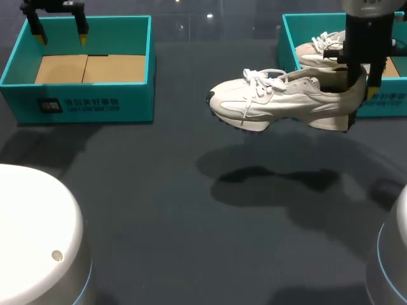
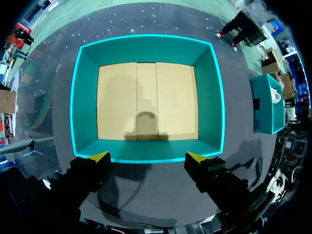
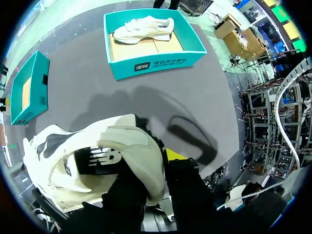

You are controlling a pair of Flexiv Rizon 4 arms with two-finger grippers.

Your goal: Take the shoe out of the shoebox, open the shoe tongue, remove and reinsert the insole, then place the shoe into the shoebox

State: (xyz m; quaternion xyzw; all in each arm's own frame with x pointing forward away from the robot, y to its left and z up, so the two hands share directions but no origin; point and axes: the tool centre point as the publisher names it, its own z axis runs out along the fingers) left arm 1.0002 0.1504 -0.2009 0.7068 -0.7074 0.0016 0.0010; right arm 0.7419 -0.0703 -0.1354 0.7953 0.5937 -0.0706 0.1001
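This looks like a robot lab's test station. A plain dark counter (image 1: 159, 190) carries a teal box (image 1: 95, 105) at the upper left and a twin box (image 1: 388, 101) at the upper right (both floored with cardboard, bare only in the left one). Two robot arms come in over it, the left arm (image 1: 54, 9) and the right arm (image 1: 369, 32), whose tool (image 1: 359, 86) clamps a white shoe (image 1: 280, 101) in mid-air. Rounded white machine bases (image 1: 35, 235) fill the lower corners.

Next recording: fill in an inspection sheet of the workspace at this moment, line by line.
Surface: dark table, sneaker's shadow on it.
Job's things: white sneaker held off the table by its heel; right shoebox holds a second sneaker; left shoebox holds only its cardboard floor.
Clutter: nothing seen.
Grippers: right gripper jaws shut on the white sneaker; left gripper jaws open above the left shoebox.
Cables: thin black cable looped at the right gripper; white ribbed cable hanging at the right.
Surroundings: nothing seen reaching over the table.
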